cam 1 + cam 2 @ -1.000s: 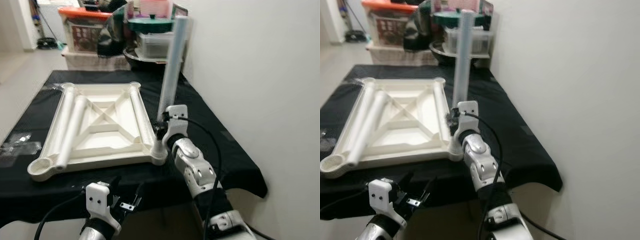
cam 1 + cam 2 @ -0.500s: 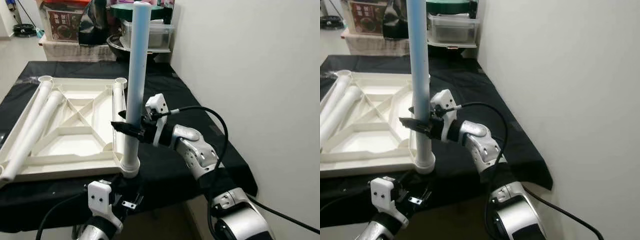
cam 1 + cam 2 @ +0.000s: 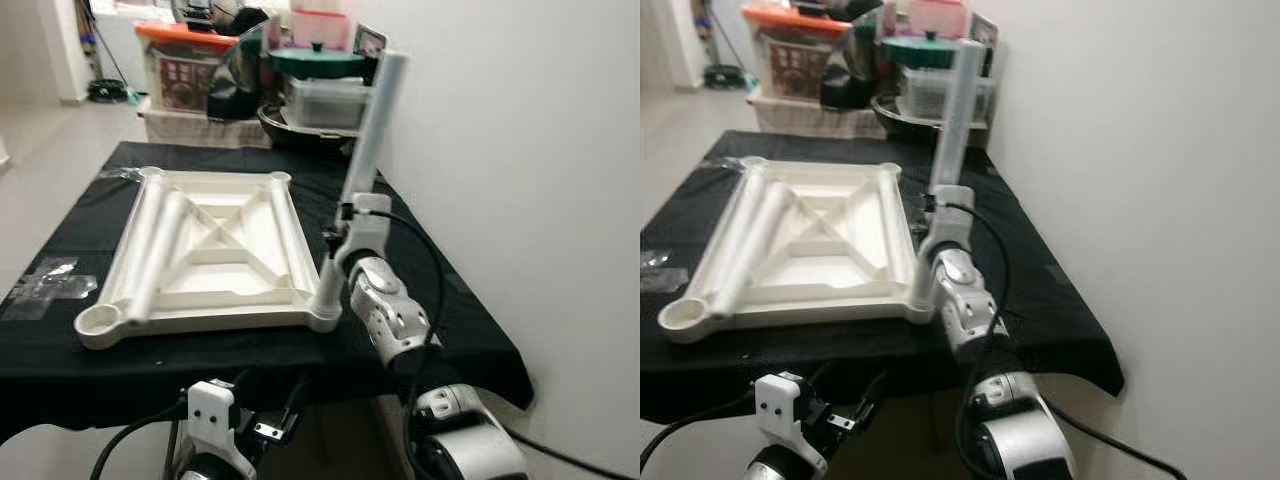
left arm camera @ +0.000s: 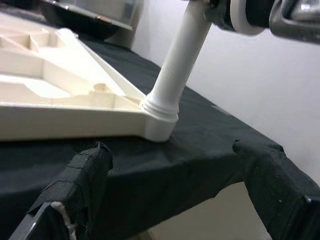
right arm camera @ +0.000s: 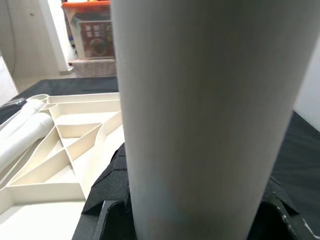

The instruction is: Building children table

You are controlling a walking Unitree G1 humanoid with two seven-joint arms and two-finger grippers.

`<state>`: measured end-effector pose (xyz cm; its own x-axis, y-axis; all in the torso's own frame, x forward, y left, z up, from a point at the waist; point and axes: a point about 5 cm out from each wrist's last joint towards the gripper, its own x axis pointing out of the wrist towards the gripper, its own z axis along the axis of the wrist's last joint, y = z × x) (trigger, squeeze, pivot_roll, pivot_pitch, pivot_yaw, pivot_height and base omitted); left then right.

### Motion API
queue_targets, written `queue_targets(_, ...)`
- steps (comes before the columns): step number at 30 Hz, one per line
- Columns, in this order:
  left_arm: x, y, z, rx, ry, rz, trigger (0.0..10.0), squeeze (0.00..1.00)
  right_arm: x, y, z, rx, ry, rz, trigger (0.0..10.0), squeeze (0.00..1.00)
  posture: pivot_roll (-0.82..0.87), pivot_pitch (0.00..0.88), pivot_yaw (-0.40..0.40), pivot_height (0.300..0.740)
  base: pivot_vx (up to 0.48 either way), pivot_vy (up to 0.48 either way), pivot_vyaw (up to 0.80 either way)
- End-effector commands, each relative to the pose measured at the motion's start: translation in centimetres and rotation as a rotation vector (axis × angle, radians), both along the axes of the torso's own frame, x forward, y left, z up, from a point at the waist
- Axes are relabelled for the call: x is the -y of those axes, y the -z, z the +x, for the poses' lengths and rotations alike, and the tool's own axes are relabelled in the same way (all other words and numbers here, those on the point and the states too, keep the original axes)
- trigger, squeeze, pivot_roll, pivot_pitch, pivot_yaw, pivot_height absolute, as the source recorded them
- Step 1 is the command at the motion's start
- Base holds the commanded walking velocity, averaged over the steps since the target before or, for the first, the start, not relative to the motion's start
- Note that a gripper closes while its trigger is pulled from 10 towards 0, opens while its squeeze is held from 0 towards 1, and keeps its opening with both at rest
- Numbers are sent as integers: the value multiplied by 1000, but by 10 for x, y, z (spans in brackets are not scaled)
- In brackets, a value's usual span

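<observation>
Standing in the near right corner socket of the upturned white tabletop (image 3: 215,250), the table leg (image 3: 362,170) runs its long axis upward, tilted to the right and away. The right gripper (image 3: 345,215) is clamped around its lower half. Two loose legs (image 3: 150,250) lie along the tabletop's left side, pointing near to far. The left gripper (image 4: 175,200) hangs with fingers apart below the near edge of the black-clothed table (image 3: 440,300).

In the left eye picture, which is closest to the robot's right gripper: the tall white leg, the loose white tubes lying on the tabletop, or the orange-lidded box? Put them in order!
From the right gripper:
1. Tall white leg, gripped between its fingers at the tabletop's near right corner.
2. Loose white tubes, lying along the left side of the upturned tabletop.
3. Orange-lidded box, far back beyond the black-covered table.
</observation>
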<state>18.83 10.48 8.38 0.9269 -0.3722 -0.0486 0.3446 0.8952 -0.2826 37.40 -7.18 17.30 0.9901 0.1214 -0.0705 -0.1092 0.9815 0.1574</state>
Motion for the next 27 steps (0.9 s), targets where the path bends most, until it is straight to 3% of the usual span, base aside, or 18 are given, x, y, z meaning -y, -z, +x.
queue_targets(1,2,2,1,-3,14,5,10000,0,-12,26,-11,-105,-125,25,10000,0,108,0,-131,740,0,0,0)
queue_targets(2,3,2,2,-3,16,5,10000,0,-18,15,-13,-36,-179,65,10000,0,108,0,-131,740,0,0,0)
queue_targets(5,3,1,3,-1,19,4,10000,0,-23,5,-14,22,-235,86,10000,0,111,0,-130,740,0,0,0)
queue_targets(6,3,0,4,1,18,3,10000,0,-28,-6,-12,56,-321,113,10000,1000,112,0,-126,740,0,0,0)
queue_targets(7,2,-1,5,4,14,0,10000,0,-36,-16,-10,88,-420,105,10000,1000,114,0,-123,740,0,0,0)
queue_targets(8,0,-2,7,7,3,1,10000,0,-44,-34,-12,151,-626,132,10000,0,122,0,-123,740,0,0,0)
queue_targets(9,0,-2,7,7,3,1,10000,0,-44,-34,-12,151,-626,132,10000,0,122,0,-123,740,0,0,0)
queue_targets(12,0,-1,8,11,-5,3,10000,0,-46,-56,-32,290,-1081,87,10000,0,132,0,-138,740,0,0,0)
queue_targets(15,1,-1,8,12,-2,3,10000,0,-44,-55,-35,293,-1141,63,10000,0,132,0,-138,740,0,0,0)
queue_targets(16,2,-2,9,15,5,6,10000,0,-45,-44,-34,243,-1189,-19,2000,0,137,0,-147,740,0,0,0)
queue_targets(17,2,-2,8,16,6,6,10000,0,-46,-40,-33,218,-1188,-35,2000,0,138,0,-148,740,0,0,0)
queue_targets(18,2,-2,8,16,6,6,10000,0,-48,-33,-25,158,-1105,-50,0,0,141,0,-150,740,0,0,0)
queue_targets(22,3,-2,8,16,7,4,10000,0,-50,-25,-16,85,-994,-65,0,0,141,0,-150,740,0,0,0)
queue_targets(24,2,-2,5,12,6,3,10000,0,-31,-3,6,-61,-532,-21,0,0,140,0,-145,740,0,0,0)
queue_targets(25,2,-2,5,11,6,3,10000,0,-25,4,10,-110,-406,-15,0,0,140,0,-145,740,0,0,0)
queue_targets(27,2,-2,4,10,6,3,10000,0,-22,8,12,-135,-345,-14,0,0,140,0,-145,740,0,0,0)
